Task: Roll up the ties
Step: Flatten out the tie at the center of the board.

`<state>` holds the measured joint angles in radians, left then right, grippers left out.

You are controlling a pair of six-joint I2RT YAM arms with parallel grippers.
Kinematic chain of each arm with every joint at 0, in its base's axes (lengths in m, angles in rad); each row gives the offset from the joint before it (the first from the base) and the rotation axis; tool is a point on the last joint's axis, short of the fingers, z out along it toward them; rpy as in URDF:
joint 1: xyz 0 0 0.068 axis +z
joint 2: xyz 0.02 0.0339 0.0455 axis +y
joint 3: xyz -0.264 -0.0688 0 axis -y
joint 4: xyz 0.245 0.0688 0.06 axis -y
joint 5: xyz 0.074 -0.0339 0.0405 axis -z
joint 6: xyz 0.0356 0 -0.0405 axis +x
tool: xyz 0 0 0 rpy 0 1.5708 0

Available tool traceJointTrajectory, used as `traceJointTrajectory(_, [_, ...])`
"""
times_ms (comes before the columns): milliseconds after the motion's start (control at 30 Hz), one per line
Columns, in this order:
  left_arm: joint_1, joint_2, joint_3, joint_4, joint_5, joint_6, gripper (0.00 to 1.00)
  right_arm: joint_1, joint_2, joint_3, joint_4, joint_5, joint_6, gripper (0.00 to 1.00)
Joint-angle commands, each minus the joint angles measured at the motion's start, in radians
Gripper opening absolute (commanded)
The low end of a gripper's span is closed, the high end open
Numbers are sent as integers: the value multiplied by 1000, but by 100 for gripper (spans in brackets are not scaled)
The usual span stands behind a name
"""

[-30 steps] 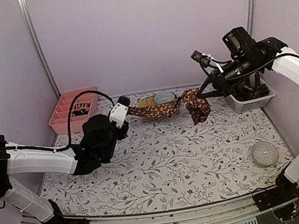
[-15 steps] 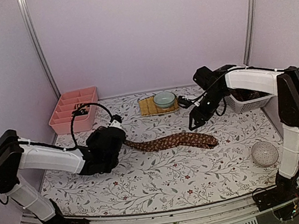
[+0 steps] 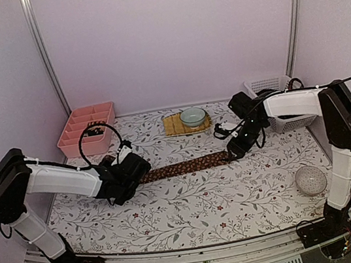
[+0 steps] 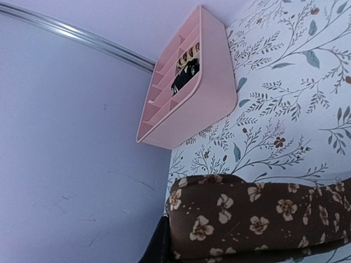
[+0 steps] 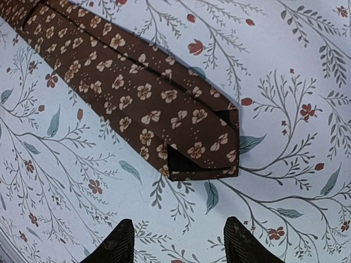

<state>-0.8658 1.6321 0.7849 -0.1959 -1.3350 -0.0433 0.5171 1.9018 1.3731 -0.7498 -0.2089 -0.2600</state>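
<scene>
Left gripper (image 3: 136, 171): my jaws pinch 1 end of the tie (image 3: 187, 166). Right gripper (image 5: 176, 246): my jaws spread, the tie's wide tip flat just ahead, untouched.

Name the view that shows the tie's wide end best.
Right wrist: the tie's wide end is close up, lying flat, pattern sharp. Top external shows the tie small, partly hidden; left wrist shows only its other end.

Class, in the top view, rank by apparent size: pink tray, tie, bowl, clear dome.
1. pink tray
2. tie, longer but narrow
3. bowl and dome: near alike, dome nearer the camera, so unranked.
</scene>
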Motion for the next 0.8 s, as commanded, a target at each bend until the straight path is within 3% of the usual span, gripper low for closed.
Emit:
traceJointTrajectory(0, [11,-3,32,-55,-5,-66,9,6,24,21,121,71,51,55])
traceJointTrajectory(133, [10,-32,32,-76,9,-94,13,6,86,55,146,92,106,53])
traceJointTrajectory(400, [10,-57,20,-73,19,-113,52,13,218,127,147,208,127,47])
traceJointTrajectory(500, [10,-62,22,-67,33,-119,62,22,239,106,161,273,117,46])
traceJointTrajectory(767, [9,-101,9,-16,88,-108,73,21,160,-70,230,494,50,46])
